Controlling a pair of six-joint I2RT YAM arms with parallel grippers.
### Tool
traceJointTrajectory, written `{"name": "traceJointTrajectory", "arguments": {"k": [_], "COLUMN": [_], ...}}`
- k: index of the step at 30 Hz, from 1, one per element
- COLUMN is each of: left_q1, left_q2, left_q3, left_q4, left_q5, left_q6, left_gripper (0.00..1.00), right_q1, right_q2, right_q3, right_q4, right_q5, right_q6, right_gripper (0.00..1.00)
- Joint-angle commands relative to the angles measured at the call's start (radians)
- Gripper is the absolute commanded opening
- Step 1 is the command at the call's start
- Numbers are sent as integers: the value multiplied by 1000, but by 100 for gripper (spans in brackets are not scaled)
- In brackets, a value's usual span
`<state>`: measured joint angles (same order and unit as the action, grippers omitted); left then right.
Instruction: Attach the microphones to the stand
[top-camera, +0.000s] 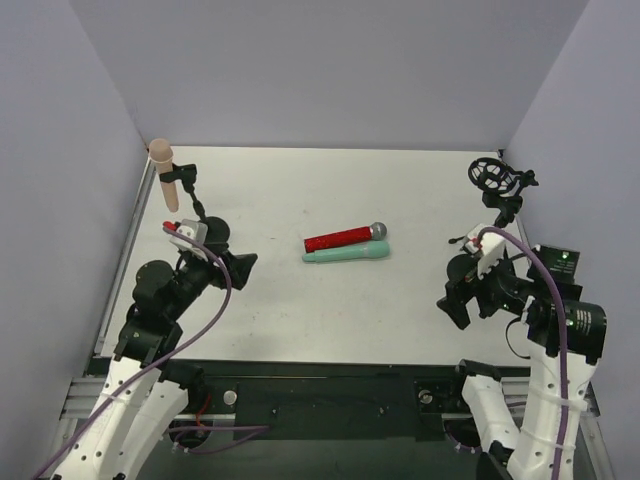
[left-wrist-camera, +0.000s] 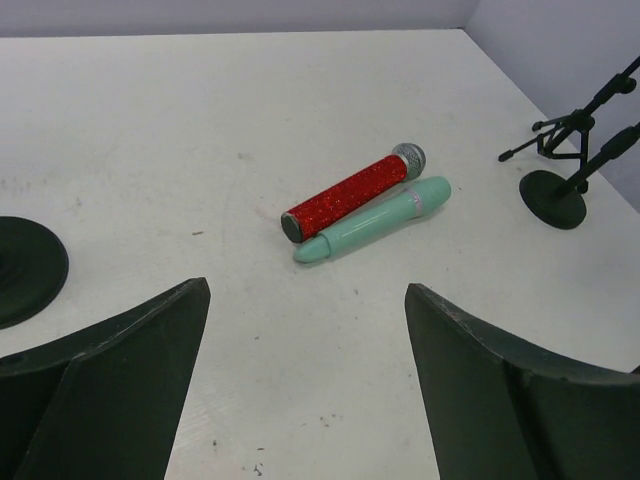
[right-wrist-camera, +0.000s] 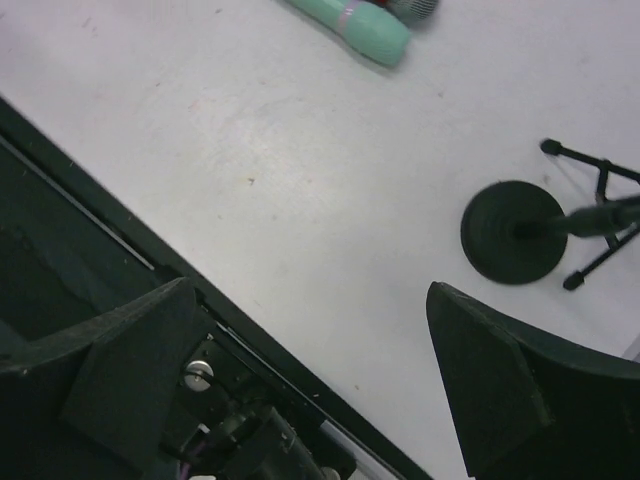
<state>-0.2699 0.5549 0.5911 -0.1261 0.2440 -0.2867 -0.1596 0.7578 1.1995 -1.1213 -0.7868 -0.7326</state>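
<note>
Left hand (left-wrist-camera: 305, 290), right hand (right-wrist-camera: 308, 290): wide open, empty.

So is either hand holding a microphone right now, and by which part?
Nothing is held: the left hand and the right hand are both open and empty.

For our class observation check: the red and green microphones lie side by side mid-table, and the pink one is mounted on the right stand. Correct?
Not quite: the pink microphone is on the left stand, as the top view shows. The rest holds.
</note>
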Motion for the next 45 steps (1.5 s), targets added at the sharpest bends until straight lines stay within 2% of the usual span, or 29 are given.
{"name": "traceJointTrajectory", "arguments": {"k": [1,3,4,5,9,14,17,22,29,42,45], "left_q1": [-66,-97,-109,-112,-123,-134,-135,-137,-135,-134,-132], "left_q2": [-58,-76,-84,-88,-122,-148,-150,-147,-128,-84,-73], "left_q3": [-16,-19,-22,-25,-31,-36,-39,-40,-39,-37,-36], "left_q4": [-59,-61,-60,-56,-52,-44,-40,-40,-37,-44,-43], "left_q5": [-63,-86,-91,-101,-107,-104,-114,-118,-118,-127,-127], "left_q6": [55,75,83,84,84,90,92,92,95,101,104], "left_gripper": [91,90,90,90,89,89,88,87,85,84,84], "right_q1": [-150,-213,-228,-257,-287,-287,-288,-287,-273,-268,-268], "right_q2": [-31,-43,-43,-32,6,96,143,187,239,250,241], "right_q3": [22,-14,-26,-44,-84,-103,-115,-205,-297,-412,-422], "right_q4": [88,234,271,331,461,606,701,917,1077,1238,1241], "right_q5": [79,232,373,465,532,503,425,344,242,139,130], "right_q6": [267,470,589,625,699,645,625,627,558,512,509], "right_gripper": [93,91,92,92,89,88,86,85,82,49,35]}}
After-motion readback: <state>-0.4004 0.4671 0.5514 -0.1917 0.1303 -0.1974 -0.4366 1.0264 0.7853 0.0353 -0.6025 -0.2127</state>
